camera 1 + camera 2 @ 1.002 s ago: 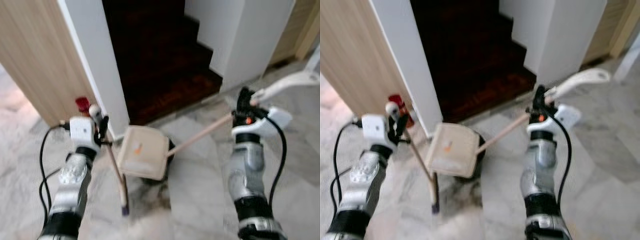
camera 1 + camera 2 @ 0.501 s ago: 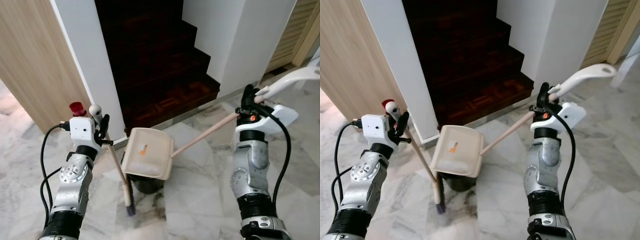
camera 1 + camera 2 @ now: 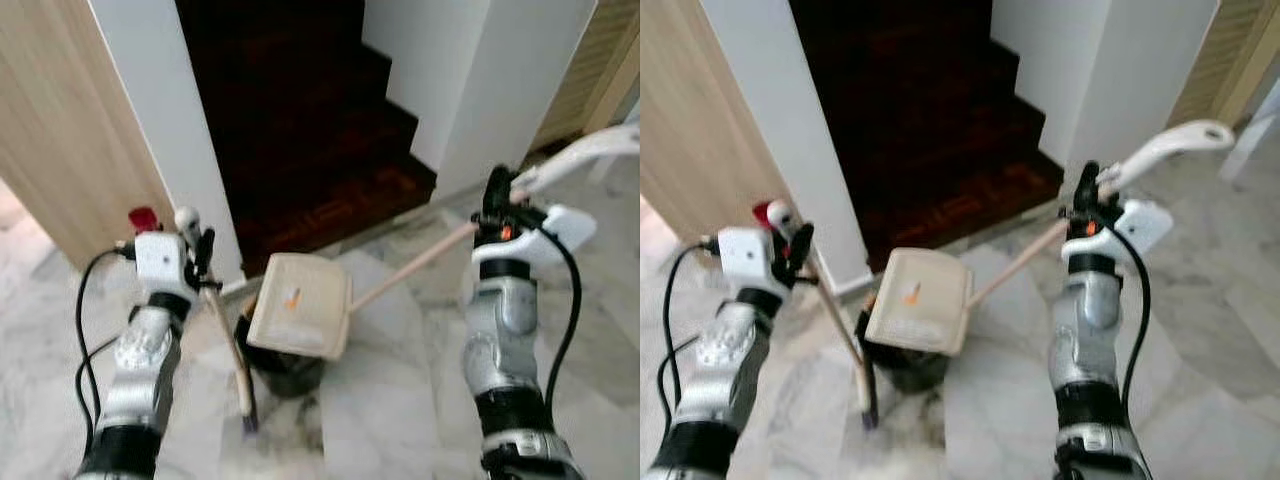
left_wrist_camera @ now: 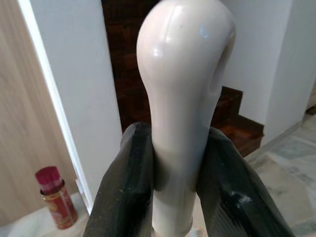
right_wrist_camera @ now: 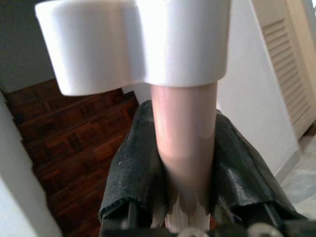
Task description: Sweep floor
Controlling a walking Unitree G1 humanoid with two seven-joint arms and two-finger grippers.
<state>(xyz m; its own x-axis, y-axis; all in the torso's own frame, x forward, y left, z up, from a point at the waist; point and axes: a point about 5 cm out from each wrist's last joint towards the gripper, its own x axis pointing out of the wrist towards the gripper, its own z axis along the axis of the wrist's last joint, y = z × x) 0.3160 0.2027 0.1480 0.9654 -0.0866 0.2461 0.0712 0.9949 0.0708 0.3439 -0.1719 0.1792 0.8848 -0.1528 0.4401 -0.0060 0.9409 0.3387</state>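
My left gripper [image 3: 203, 250] is shut on the upper end of a broom handle [image 4: 180, 118], which slants down to the broom head [image 3: 248, 424] on the marble floor. My right gripper [image 3: 493, 198] is shut on the long beige dustpan handle [image 5: 185, 133], just below its white grip [image 3: 585, 150]. The cream dustpan [image 3: 300, 305] hangs tilted above a dark round object [image 3: 283, 372] on the floor, between my two arms.
Dark wooden stairs [image 3: 310, 130] rise straight ahead between white walls [image 3: 155, 110]. A small red-capped bottle [image 4: 54, 200] stands on the floor by the wood-panelled wall [image 3: 60, 130] at the left. A louvred door [image 3: 600, 50] is at the far right.
The whole picture has shifted a little and blurred, so the camera moved. Both grippers keep their holds; the dustpan and broom stay in about the same place between the arms.
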